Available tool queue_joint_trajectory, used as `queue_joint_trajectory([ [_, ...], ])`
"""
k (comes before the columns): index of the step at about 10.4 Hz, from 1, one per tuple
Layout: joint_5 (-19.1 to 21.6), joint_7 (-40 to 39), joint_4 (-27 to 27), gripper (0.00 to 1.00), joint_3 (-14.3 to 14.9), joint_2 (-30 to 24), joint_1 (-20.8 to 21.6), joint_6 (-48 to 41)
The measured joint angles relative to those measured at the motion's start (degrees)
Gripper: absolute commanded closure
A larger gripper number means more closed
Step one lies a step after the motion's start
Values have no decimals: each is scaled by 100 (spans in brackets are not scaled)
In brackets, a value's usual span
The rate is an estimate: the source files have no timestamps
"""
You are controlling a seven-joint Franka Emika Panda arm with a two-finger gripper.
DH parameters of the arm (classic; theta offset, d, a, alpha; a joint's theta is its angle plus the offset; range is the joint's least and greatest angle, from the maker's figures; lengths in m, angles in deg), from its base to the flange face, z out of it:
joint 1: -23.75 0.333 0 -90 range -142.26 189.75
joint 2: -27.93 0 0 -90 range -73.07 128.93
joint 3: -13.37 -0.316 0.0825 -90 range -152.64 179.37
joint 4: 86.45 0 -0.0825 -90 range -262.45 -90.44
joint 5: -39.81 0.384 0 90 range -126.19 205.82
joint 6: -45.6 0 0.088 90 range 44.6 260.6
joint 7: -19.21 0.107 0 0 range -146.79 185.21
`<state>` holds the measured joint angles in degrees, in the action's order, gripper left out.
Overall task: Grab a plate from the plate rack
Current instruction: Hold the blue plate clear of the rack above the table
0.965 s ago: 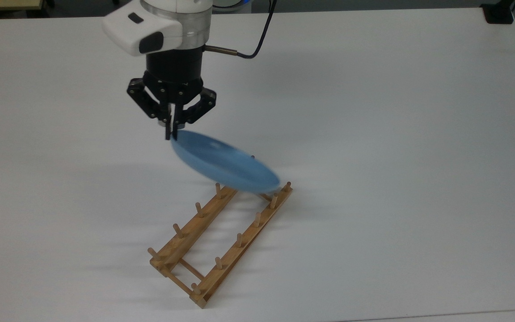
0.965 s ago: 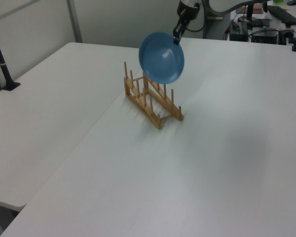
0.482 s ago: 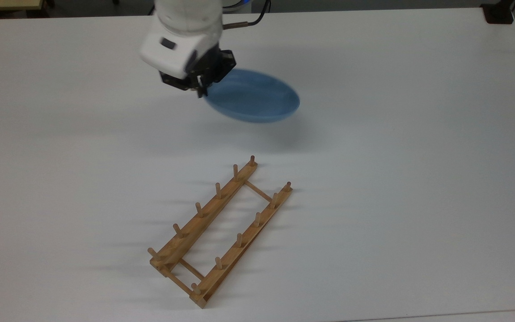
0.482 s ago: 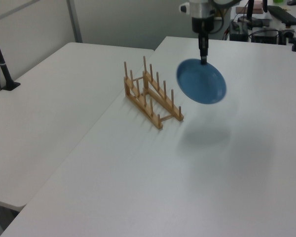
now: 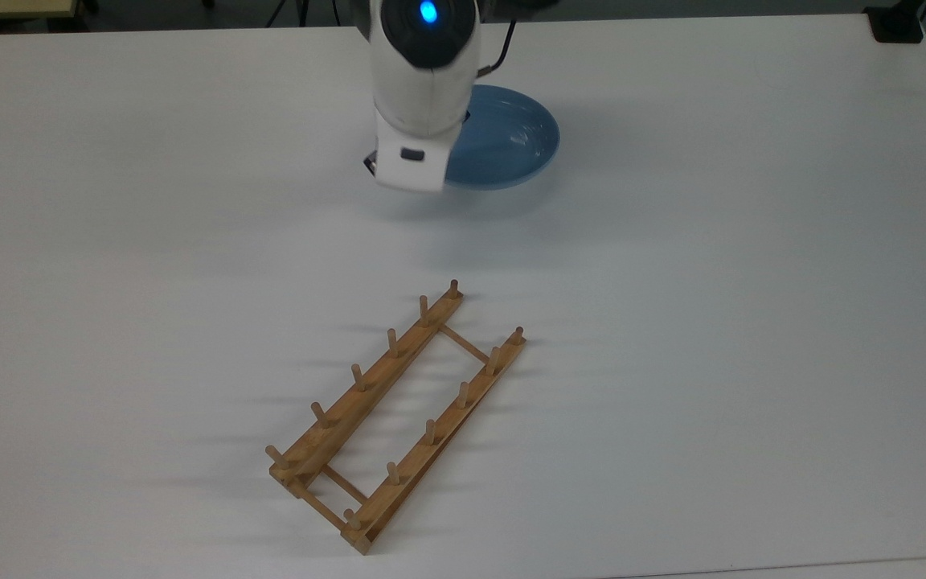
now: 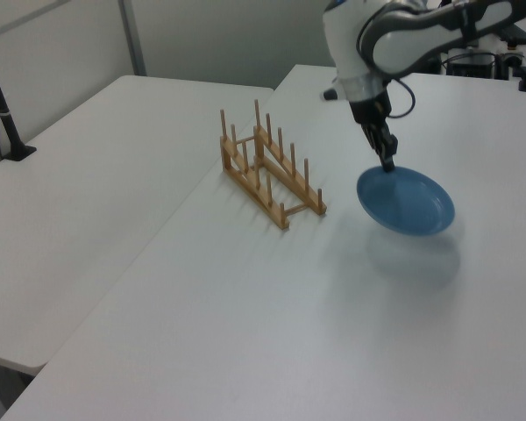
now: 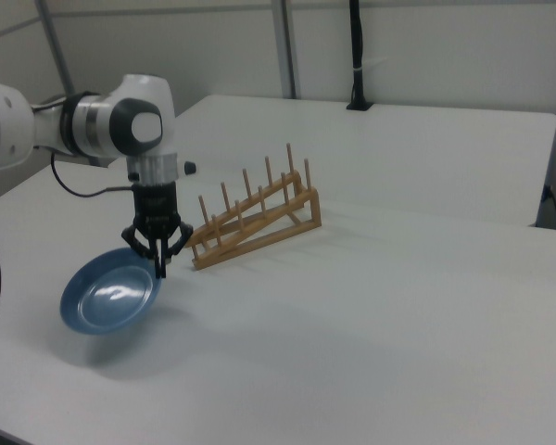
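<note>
I have the plate (image 6: 408, 202) pinched by its rim in the gripper (image 7: 158, 270), jaws clamped on the edge nearest the plate rack (image 7: 252, 218). The plate hangs tilted just over the white table (image 5: 712, 281), well apart from the rack; I think it is off the surface, going by the shadow under it in the left view. From the top view, the arm's wrist covers the plate's left part.

Arm bent over, wrist pointing down at a slight tilt, gripper (image 7: 157, 268) low, fingers (image 6: 387, 163) pinched together on the plate (image 6: 408, 203) rim.
</note>
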<state>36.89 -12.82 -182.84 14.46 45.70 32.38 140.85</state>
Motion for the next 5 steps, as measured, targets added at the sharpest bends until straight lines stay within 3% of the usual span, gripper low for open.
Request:
queue_joint_trajectory([
  [4,0,-134,-57,100,1,646,62,1],
  [5,1,-134,-51,83,1,759,60,2],
])
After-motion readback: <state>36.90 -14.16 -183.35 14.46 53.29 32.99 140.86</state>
